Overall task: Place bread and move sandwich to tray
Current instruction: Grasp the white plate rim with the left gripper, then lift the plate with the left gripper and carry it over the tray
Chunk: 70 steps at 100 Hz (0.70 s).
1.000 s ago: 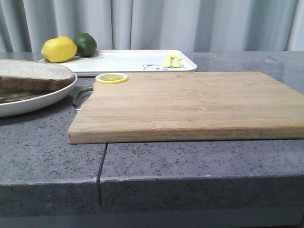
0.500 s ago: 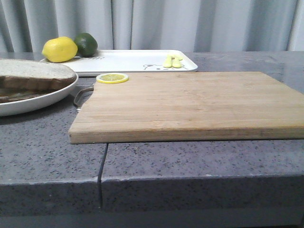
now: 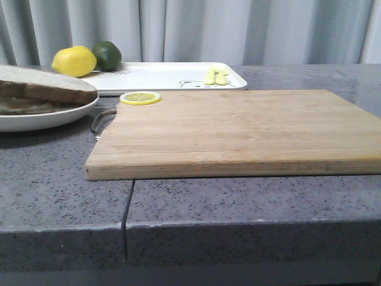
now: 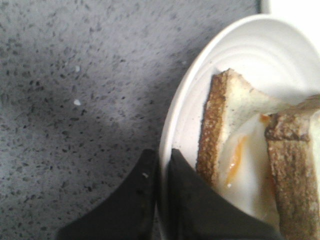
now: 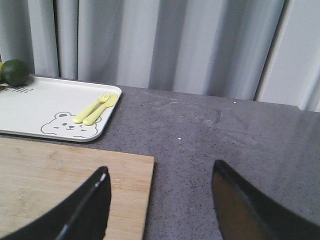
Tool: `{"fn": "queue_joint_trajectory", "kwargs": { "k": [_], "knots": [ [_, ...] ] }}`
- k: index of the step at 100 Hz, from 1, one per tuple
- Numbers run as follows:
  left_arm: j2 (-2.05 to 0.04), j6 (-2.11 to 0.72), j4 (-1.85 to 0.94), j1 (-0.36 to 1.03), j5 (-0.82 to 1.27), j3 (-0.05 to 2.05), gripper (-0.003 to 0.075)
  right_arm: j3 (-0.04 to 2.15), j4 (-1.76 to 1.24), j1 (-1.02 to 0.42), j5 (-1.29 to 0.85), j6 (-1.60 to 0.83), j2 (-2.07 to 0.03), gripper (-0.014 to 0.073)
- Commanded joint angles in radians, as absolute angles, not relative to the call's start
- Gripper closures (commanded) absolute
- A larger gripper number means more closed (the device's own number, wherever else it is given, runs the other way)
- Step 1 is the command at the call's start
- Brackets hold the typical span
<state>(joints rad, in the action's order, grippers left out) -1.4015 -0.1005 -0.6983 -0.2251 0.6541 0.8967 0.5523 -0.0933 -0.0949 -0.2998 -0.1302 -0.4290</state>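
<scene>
My left gripper point(image 4: 159, 167) is pinched shut on the rim of the round shallow white plate point(image 4: 186, 95), one dark finger point(image 4: 131, 200) outside it, the other inside. Just past my inner finger lies the sandwich of brown-crusted bread and white fried egg point(image 4: 250, 150), orange yolk showing. My right gripper point(image 5: 160, 195) hangs partly open and empty above the bamboo cutting board's point(image 5: 60, 185) corner. Beyond it sits the flat white rectangular tray with a line-drawn bear point(image 5: 45, 107).
</scene>
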Motion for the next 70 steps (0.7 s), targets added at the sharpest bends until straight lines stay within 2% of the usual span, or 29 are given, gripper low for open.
{"fn": "queue_joint_trajectory", "kwargs": {
  "k": [1, 38, 70],
  "knots": [
    [-1.331, -0.127, -0.825, -0.238, 0.647, 0.926, 0.0739, 0.58, -0.091, -0.09, -0.201, -0.133, -0.433, 0.0146],
    [-1.279, -0.249, -1.079, -0.241, 0.697, 0.952, 0.0739, 0.58, -0.092, -0.09, -0.162, -0.133, -0.433, 0.0146],
    [-1.404, -0.251, -1.099, -0.241, 0.799, 1.209, 0.074, 0.58, -0.127, -0.09, -0.162, -0.133, -0.433, 0.0146]
  ]
}}
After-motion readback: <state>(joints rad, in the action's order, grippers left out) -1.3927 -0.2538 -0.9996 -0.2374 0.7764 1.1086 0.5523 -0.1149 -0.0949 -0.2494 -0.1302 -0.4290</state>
